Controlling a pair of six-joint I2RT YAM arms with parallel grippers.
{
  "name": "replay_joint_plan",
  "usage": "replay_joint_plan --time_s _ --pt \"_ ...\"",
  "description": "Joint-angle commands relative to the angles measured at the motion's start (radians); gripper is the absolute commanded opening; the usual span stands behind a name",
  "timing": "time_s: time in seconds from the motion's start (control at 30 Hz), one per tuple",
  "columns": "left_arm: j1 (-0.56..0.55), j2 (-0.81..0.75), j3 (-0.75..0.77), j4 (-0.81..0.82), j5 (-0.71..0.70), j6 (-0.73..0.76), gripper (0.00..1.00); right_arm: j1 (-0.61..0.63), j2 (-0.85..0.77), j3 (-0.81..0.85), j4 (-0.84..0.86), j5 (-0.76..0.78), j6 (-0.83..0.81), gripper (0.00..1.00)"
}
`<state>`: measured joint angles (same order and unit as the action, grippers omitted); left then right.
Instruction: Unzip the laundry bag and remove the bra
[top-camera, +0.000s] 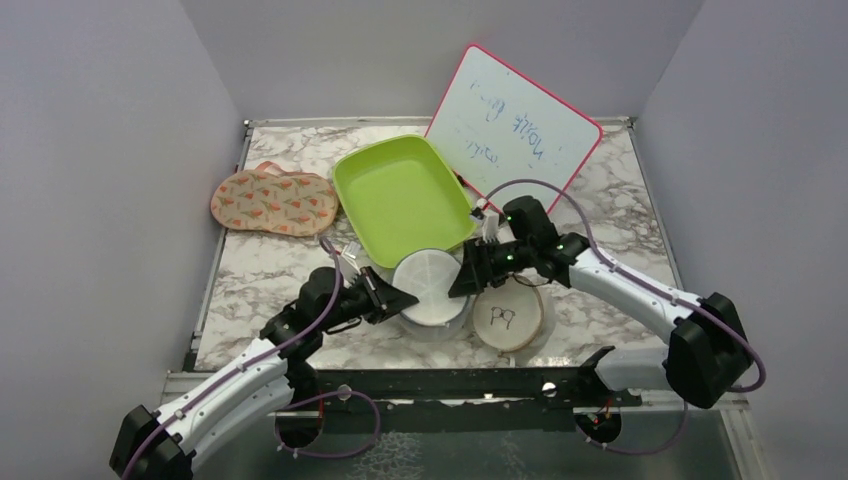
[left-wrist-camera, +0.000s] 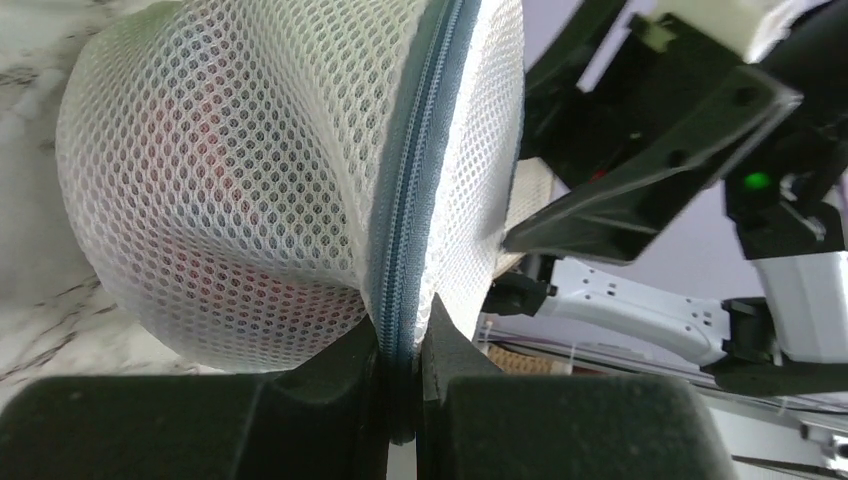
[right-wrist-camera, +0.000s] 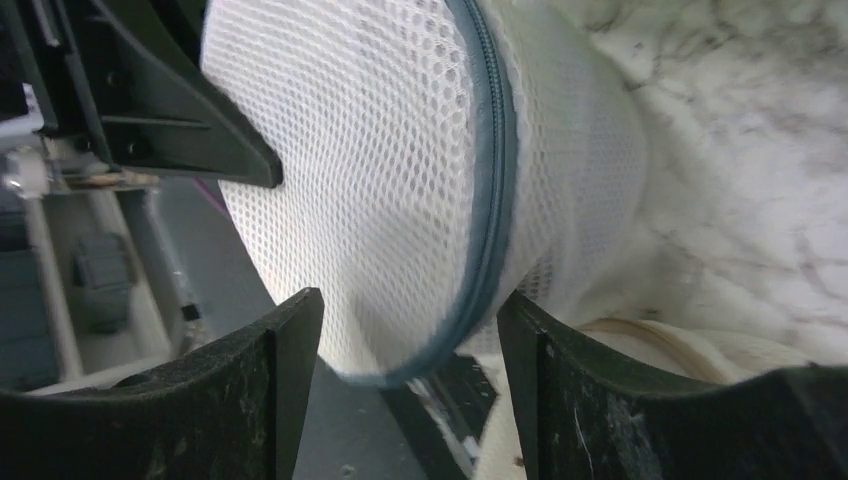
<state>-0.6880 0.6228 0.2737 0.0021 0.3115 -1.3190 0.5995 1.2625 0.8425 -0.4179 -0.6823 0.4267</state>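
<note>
Grey-blue zip rim (left-wrist-camera: 405, 220) of laundry bag (top-camera: 432, 285) pinched in left gripper (left-wrist-camera: 402, 340); right gripper (right-wrist-camera: 408, 305) wide open, astride rim's opposite side, holding nothing.

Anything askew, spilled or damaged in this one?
Only the whiteboard: it leans crooked at the back. Nothing looks spilled or torn. The laundry bag looks zipped, with the left gripper pinching its rim.

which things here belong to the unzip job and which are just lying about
Job: laundry bag, zip, left gripper pinching it, right gripper open around the bag.
Lying about: green tray, whiteboard, patterned cloth, beige disc.
</note>
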Motion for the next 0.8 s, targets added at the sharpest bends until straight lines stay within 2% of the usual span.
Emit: replay_joint_plan --time_s 0.0,0.03,0.07,0.13,0.2,0.3,0.33,0.37,0.47,0.57,0.77 --pt "0.005 0.009 0.022 0.148 0.042 -0.049 0.00 0.048 0.069 0.020 0.111 -0.015 0.110 0.48" --pt "0.006 0.018 0.032 0.143 0.043 -0.031 0.00 0.048 0.085 0.026 0.119 -0.020 0.126 0.28" --pt "0.006 0.025 0.050 0.117 0.038 -0.005 0.00 0.048 0.100 0.037 0.114 -0.014 0.144 0.16" --pt "0.007 0.039 0.119 -0.015 0.002 0.089 0.01 0.047 0.119 0.066 0.096 0.004 0.164 0.06" --pt "0.006 0.055 0.218 -0.215 -0.072 0.201 0.27 0.048 0.122 0.088 0.080 0.039 0.190 0.01" --pt "0.007 0.099 0.360 -0.460 -0.182 0.345 0.82 0.048 0.131 0.110 0.061 0.048 0.216 0.01" --pt "0.006 0.117 0.402 -0.520 -0.210 0.379 0.93 0.047 0.139 0.120 0.048 0.032 0.221 0.01" --pt "0.006 0.133 0.438 -0.570 -0.234 0.414 0.98 0.047 0.146 0.131 0.034 0.020 0.223 0.01" --pt "0.005 0.178 0.527 -0.658 -0.257 0.517 0.99 0.045 0.165 0.152 0.021 -0.025 0.232 0.01" --pt "0.005 0.229 0.607 -0.710 -0.251 0.629 0.90 0.024 0.202 0.175 -0.003 -0.109 0.225 0.01" --pt "-0.017 0.309 0.731 -0.747 -0.206 0.911 0.83 -0.021 0.299 0.267 -0.210 -0.191 0.057 0.01"
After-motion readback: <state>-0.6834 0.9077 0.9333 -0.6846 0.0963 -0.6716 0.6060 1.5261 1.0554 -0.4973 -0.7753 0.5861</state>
